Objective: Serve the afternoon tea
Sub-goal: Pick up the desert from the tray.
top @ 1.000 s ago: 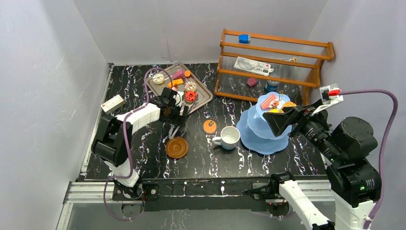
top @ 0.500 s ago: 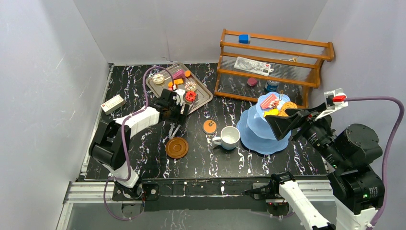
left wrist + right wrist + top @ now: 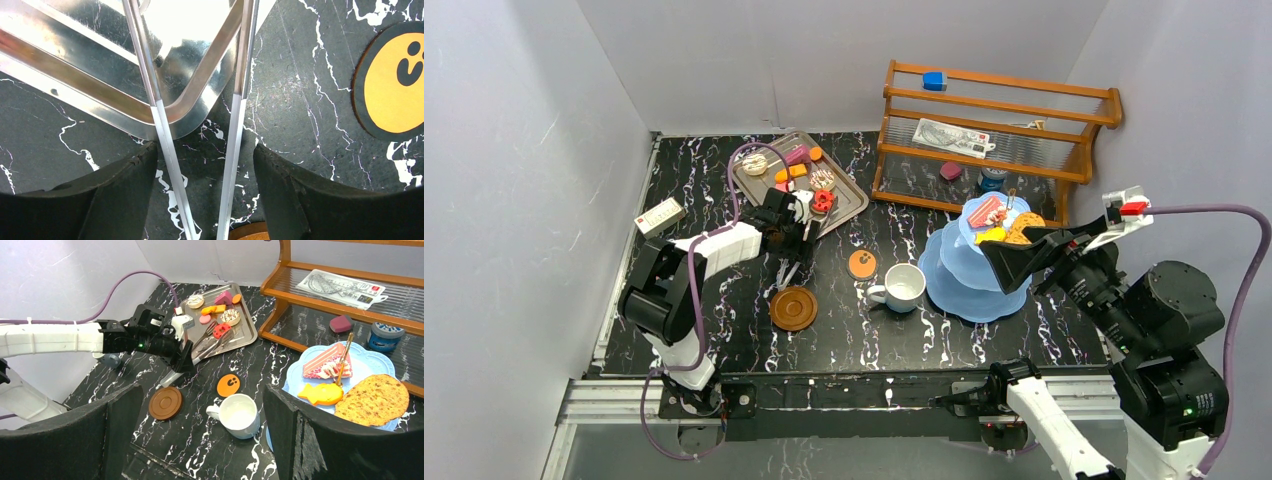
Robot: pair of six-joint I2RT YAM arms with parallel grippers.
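Three pastries [image 3: 372,400] atop stand [image 3: 964,278], more in tray [image 3: 850,196]; R tool [image 3: 204,405] agape; L tool [image 3: 205,160] astride tongs [image 3: 235,130], grip unclear.

In my left wrist view the tongs [image 3: 239,120] run off the top and bottom edges, so neither their tips nor their hinge shows. The tray [image 3: 75,75] is cut by the top and left edges and the orange-faced saucer [image 3: 395,85] by the right. The brown saucer [image 3: 248,232] is only a sliver. From above, my right gripper [image 3: 996,262] hides part of the stand [image 3: 954,290].
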